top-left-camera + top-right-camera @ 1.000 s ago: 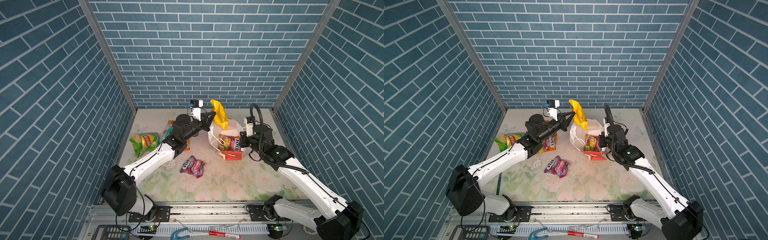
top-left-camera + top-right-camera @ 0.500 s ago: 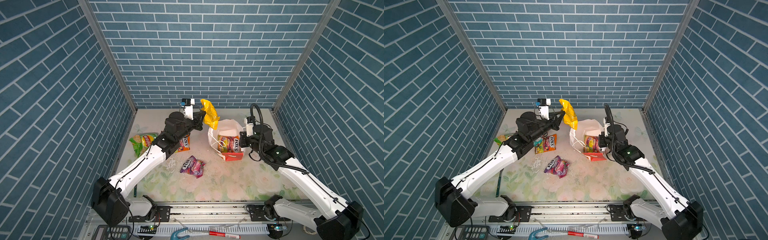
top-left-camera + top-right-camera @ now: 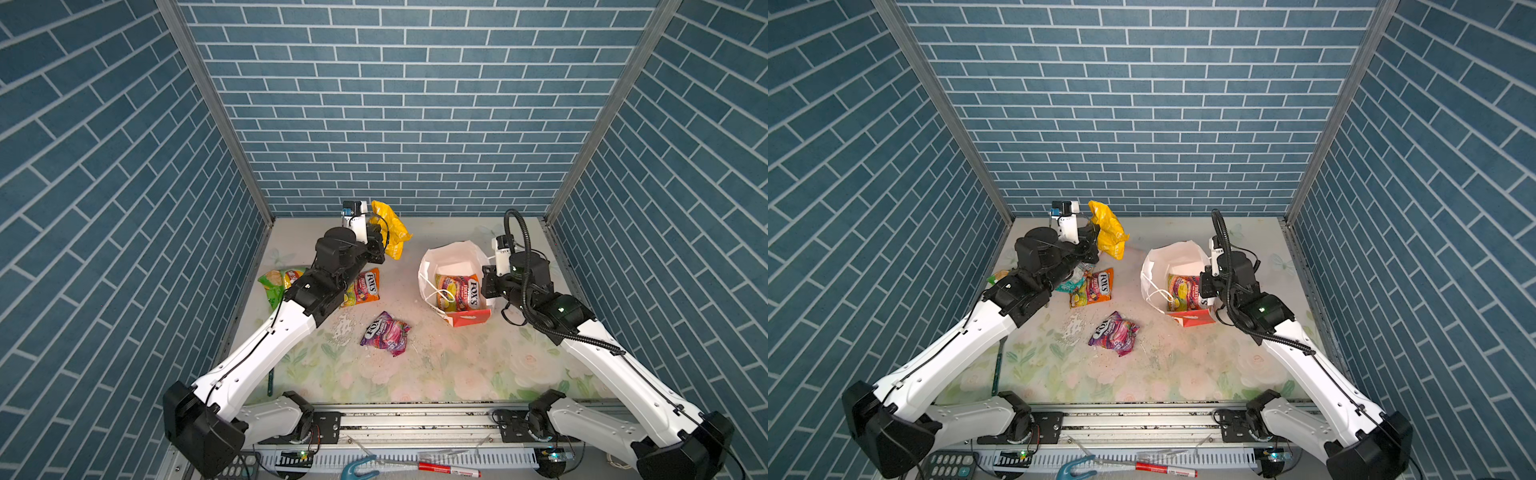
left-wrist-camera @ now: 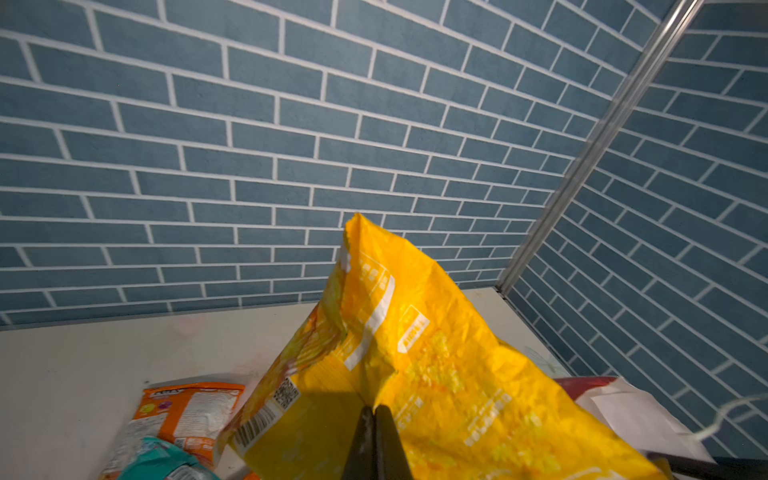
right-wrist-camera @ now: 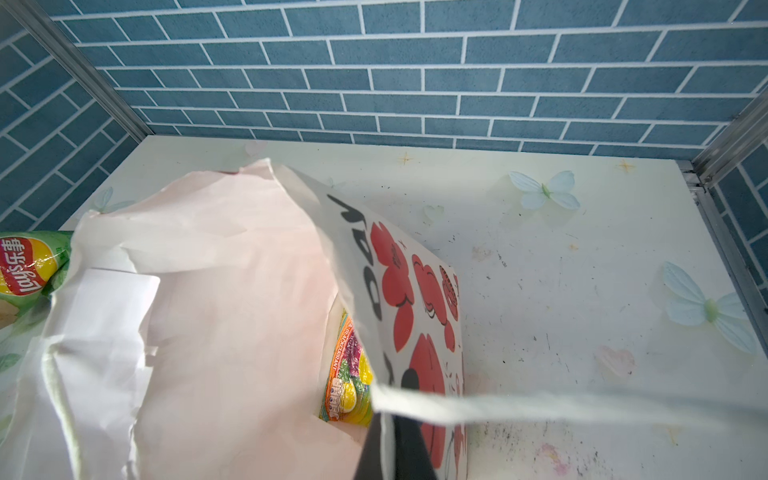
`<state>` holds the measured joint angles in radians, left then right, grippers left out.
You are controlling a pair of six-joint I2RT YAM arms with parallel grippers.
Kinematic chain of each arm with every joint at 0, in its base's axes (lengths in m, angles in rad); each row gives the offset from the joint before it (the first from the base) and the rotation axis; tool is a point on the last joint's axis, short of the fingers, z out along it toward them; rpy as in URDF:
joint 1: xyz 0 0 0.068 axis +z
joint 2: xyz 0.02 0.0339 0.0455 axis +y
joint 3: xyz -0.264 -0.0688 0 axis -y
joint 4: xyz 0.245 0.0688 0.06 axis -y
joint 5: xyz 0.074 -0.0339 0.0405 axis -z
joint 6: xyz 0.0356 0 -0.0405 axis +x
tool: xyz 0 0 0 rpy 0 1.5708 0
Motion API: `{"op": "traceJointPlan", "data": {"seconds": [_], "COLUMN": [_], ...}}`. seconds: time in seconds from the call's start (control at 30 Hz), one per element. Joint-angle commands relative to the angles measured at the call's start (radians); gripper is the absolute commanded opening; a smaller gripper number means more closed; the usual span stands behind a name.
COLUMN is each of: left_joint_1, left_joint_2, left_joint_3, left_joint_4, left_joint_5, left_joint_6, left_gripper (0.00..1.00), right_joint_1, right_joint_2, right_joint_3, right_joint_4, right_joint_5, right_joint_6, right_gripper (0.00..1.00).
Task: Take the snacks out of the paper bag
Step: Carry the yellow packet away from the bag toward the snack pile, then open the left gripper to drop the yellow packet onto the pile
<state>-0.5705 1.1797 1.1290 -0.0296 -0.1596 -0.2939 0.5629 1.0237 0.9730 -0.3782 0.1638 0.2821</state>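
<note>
Yellow packet [image 3: 390, 228] aloft; paper bag [image 3: 453, 257] open

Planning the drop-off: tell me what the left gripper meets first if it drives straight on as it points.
The left gripper is shut on the yellow packet; beyond that, probably the back wall, nothing else showing in line, though depth is unclear.

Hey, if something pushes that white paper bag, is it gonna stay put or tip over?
Probably tips or slides easily: the paper bag looks thin, its rim crumpled and bowed. It seems light, with only one FOX'S packet visible inside. The right tool pinching its rim likely steadies it.
</note>
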Motion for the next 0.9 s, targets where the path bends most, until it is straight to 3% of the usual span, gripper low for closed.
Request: {"op": "traceJointPlan", "data": {"seconds": [0.0,0.27,0.47,0.87], "left_joint_1": [0.028,0.088,0.162,0.254], "left_joint_2": [-0.029,-0.033,0.002,0.136], "left_joint_3": [-0.057,-0.17,-0.267,-0.315], "left_joint_4": [-0.038,-0.064,-0.035,0.007], "left_joint_5": [-0.121,-0.194,-0.147,-0.104], "left_joint_6": [0.019,-0.028,-0.087,-0.103], "left_gripper": [0.0,0.0,0.0,0.0], "right_joint_1": [-0.001,-0.002,-0.001,-0.001], "right_joint_2": [-0.033,-0.03,-0.022,-0.014], "right_joint_3": [0.022,0.023,0.028,0.009], "right_joint_4": [0.012,0.012,0.012,0.028], "right_joint_5": [0.009,0.005,-0.001,-0.003], "right_joint_6": [0.0,0.005,0.015,0.05], "right_gripper": [0.0,0.0,0.0,0.0]}}
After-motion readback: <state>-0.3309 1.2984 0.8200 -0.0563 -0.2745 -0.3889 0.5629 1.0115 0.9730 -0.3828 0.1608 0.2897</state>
